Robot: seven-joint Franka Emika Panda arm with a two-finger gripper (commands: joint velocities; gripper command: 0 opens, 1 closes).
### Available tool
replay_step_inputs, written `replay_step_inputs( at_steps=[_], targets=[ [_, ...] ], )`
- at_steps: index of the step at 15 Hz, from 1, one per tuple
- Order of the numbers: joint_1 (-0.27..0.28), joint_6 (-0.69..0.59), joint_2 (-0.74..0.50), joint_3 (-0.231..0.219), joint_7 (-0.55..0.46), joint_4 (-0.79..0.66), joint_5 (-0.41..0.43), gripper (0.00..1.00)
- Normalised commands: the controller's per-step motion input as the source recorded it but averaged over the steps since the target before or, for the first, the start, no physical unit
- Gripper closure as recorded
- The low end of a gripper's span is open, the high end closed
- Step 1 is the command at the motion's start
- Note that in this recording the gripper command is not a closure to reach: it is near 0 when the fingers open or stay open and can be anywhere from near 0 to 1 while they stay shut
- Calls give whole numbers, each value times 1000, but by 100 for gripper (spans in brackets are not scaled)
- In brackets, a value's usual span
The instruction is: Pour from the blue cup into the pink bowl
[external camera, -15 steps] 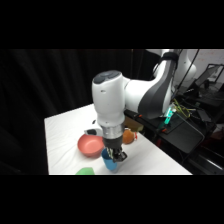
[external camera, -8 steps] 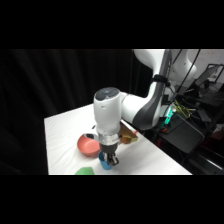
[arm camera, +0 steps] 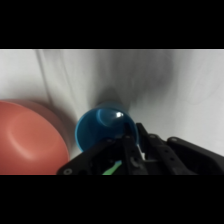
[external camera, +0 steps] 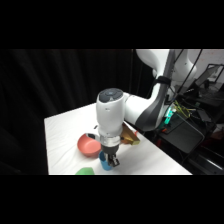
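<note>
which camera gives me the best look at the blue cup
The wrist view. It looks down into the blue cup, showing its round rim and inside, beside the pink bowl. In the side view part of the cup is hidden by the gripper.

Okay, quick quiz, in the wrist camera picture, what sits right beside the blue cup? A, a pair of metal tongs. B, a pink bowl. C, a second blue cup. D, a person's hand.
B: in the wrist view the pink bowl lies just beside the blue cup on the white table.
</note>
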Motion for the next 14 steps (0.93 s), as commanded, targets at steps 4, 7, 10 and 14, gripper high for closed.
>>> replay_step_inputs(
  at_steps=[4, 7, 10, 14],
  targets=[
    [192, -313, -326, -181, 304, -132, -287, 0],
    [108, -452, -727, -38, 199, -255, -275, 0],
    [-101, -415, -814, 162, -26, -276, -138, 0],
    [-262, -282, -637, 282, -242, -258, 152, 0]
  ],
)
